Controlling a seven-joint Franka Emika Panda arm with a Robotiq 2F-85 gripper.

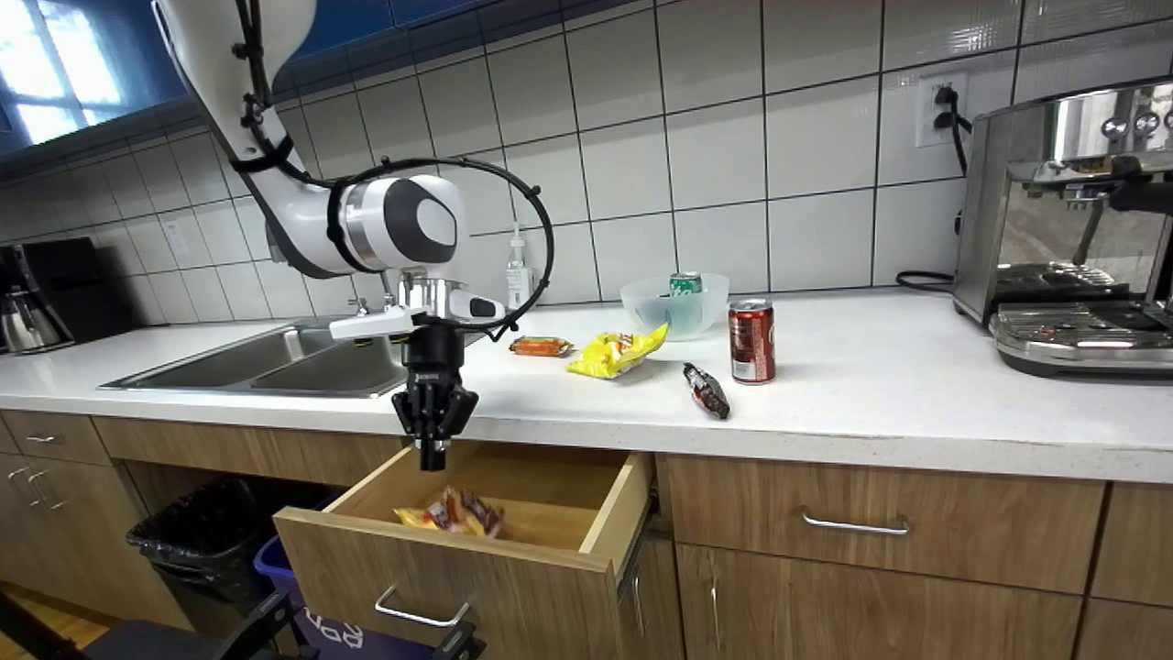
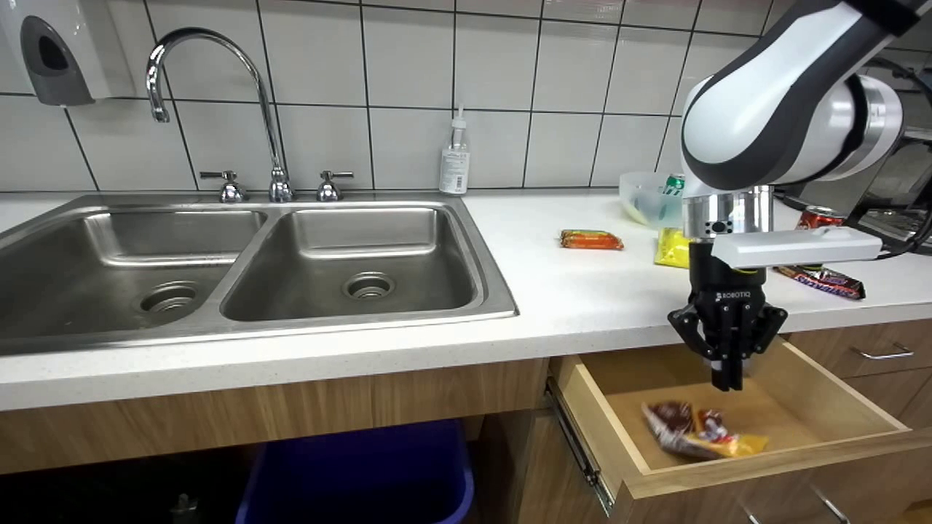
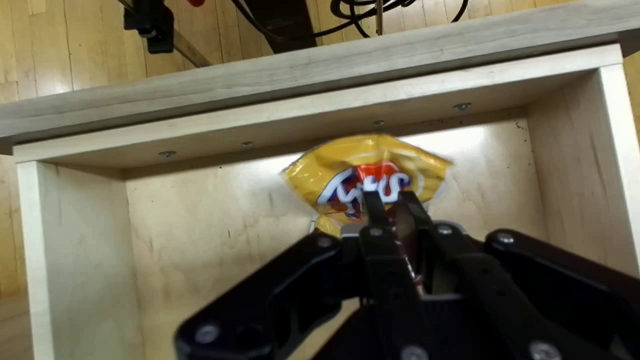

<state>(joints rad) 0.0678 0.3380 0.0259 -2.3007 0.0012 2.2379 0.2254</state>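
Your largest feature is the counter [image 1: 871,394], pale and running across both exterior views. Set into it is the sink [image 2: 349,240], with two basins. Below the counter's edge, the drawer [image 3: 210,220] stands pulled out. Over it hangs your gripper [image 2: 727,377], pointing downward; in the wrist view its fingers [image 3: 374,210] are parted by a narrow gap, with nothing visibly clasped between them. Next comes the bowl [image 1: 710,312], translucent, toward the back of the counter. The bag [image 3: 367,172], yellow and brown and blurred, is nearest to your gripper: it is inside the drawer, toward the front, below the fingertips and seemingly apart from them. Whether it is one wrapper or several, you cannot tell. Near the bowl you find a yellow packet [image 1: 614,353] and a red can [image 1: 751,344]; a green can [image 1: 685,285] sits in the bowl. Smallest are the dark bar [image 1: 706,391], in front of the red can, and the orange packet [image 1: 541,346], between the sink and the yellow packet. Progress, as you may judge it: the drawer is open and the bag is inside it, released, so that step seems done; the gripper is not yet away from the drawer, and the drawer is not yet shut.
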